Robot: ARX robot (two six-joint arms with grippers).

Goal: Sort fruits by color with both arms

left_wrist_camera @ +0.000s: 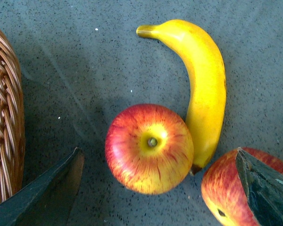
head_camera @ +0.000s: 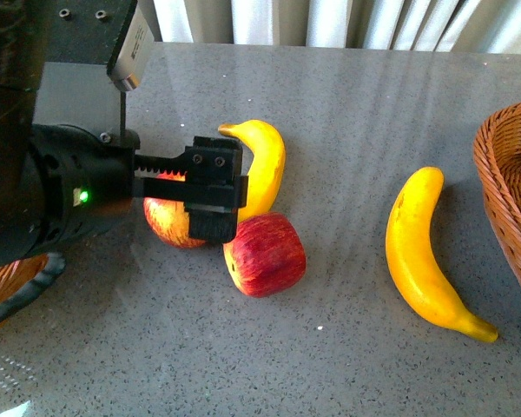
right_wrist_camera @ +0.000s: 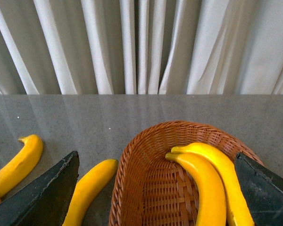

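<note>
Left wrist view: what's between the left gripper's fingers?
The red-yellow apple, centred in the gap of the open left gripper, seen in the left wrist view. The darker apple is partly hidden by one finger.

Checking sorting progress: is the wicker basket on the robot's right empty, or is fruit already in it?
Not empty. In the right wrist view a banana and a second banana lie inside the wicker basket.

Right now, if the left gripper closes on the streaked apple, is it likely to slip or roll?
The streaked apple looks glossy and round, so it may slip unless gripped across its middle. Pushed, it would probably roll. The banana beside it seems to touch it and would likely get nudged.
</note>
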